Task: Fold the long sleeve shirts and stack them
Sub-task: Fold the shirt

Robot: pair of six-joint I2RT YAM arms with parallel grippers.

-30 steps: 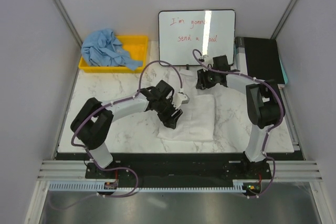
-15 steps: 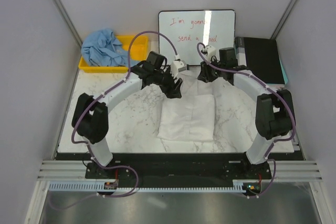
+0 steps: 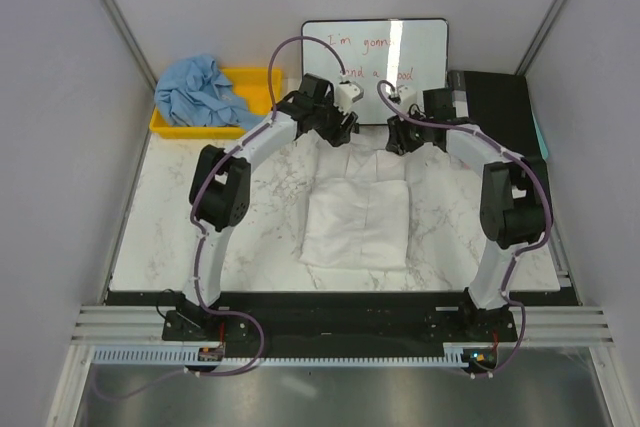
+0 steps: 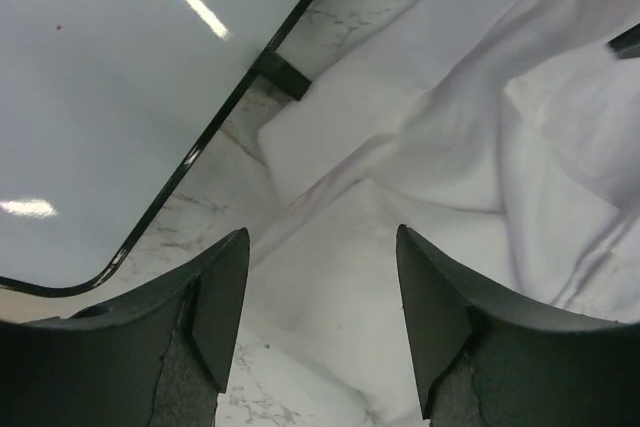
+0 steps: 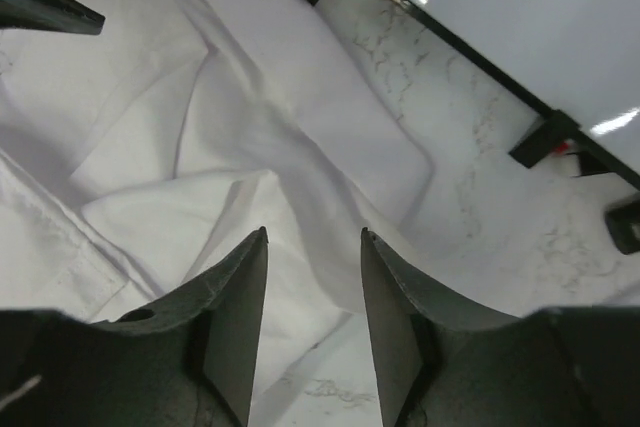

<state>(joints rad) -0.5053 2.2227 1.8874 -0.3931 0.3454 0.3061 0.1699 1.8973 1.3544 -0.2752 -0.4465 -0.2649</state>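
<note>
Right now both of my claws are at the top middle of the top view, just in front of the whiteboard (image 3: 375, 47). My left claw (image 3: 338, 129) has its two fingers apart, and nothing is between them. My right claw (image 3: 398, 139) has its fingers apart too, and it holds nothing. Both claws hang over the far end of the white long sleeve shirt (image 3: 358, 222). I cannot tell if my fingertips touch the cloth.

The white long sleeve shirt lies on the marble desk (image 3: 255, 217) in the middle of the frame. Its near part is folded into a neat block. Its far part is rumpled and spreads up toward the whiteboard. In my wrist views a flat folded sleeve lies close to the black foot of the whiteboard.

The blue long sleeve shirt (image 3: 195, 92) is bunched up at the upper left. It sits in the yellow bin (image 3: 262, 77) and spills over its left side.
</note>
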